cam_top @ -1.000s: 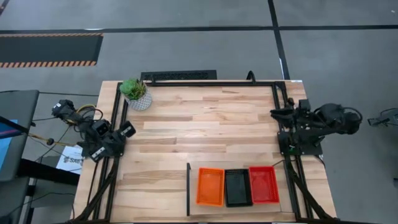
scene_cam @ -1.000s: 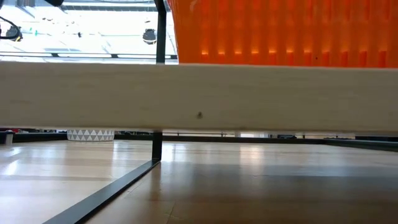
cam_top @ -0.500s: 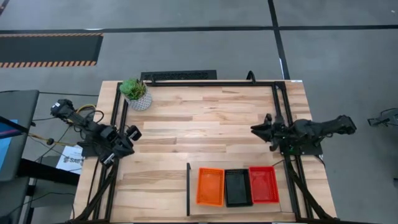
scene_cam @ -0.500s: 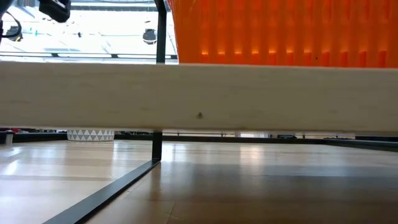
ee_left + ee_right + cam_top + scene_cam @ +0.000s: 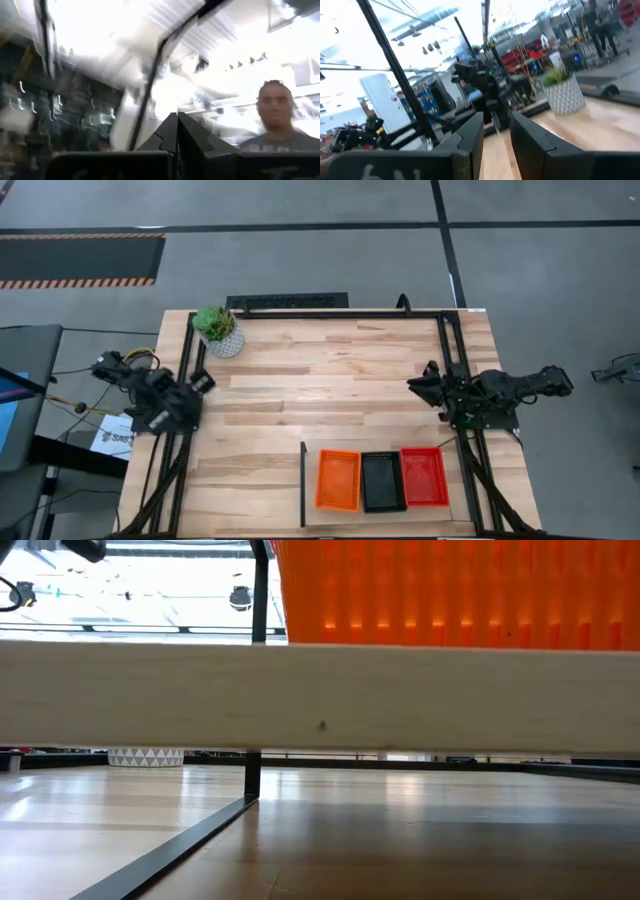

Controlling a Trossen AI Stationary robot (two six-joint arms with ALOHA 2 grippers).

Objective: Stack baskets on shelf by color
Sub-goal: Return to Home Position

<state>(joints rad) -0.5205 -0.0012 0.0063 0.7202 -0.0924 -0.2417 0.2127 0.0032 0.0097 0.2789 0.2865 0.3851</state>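
On the shelf (image 5: 303, 480) at the table's near edge, an orange basket (image 5: 338, 479), a black basket (image 5: 382, 481) and a red basket (image 5: 424, 476) stand side by side. From above I cannot tell how many are nested in each. The low view shows the shelf board (image 5: 320, 695) with the orange basket (image 5: 450, 590) resting on it. My left gripper (image 5: 200, 381) is at the table's left edge, shut (image 5: 177, 132), holding nothing. My right gripper (image 5: 425, 380) is near the right edge, open (image 5: 495, 127), and it faces the left arm across the table.
A potted plant (image 5: 220, 330) stands at the table's far left corner. Black frame rails run along the left, right and far edges. The bare wooden tabletop (image 5: 320, 390) lies between the two arms. A person (image 5: 275, 125) shows in the room beyond the table.
The right arm has unfolded from its place at the right edge, and its gripper has swung out toward the table's middle. The left gripper has shifted a little at the left edge and ended slightly farther from the near edge. The baskets have not moved.
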